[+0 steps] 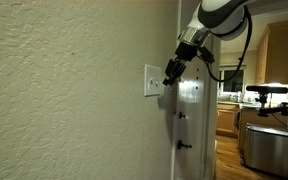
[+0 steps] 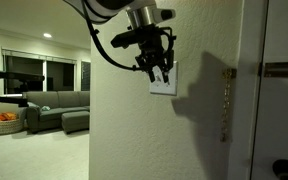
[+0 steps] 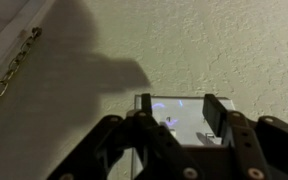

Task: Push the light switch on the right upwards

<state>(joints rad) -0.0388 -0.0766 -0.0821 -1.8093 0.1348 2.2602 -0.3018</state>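
A white double light switch plate (image 1: 152,82) is set in a textured cream wall; it also shows in an exterior view (image 2: 164,82) and in the wrist view (image 3: 189,118). My gripper (image 1: 170,73) is right at the plate, fingertips against or just off its face (image 2: 160,74). In the wrist view the two black fingers (image 3: 177,115) stand apart over the plate, open with nothing between them. Two small toggles show between the fingers; their positions are too dim to tell. The lower plate is hidden by the gripper body.
A white door (image 1: 194,120) with a dark handle stands next to the switch, with a door chain (image 3: 9,75) on its frame (image 2: 227,100). A living room with a grey sofa (image 2: 54,108) lies beyond the wall; a kitchen area (image 1: 264,110) lies past the door.
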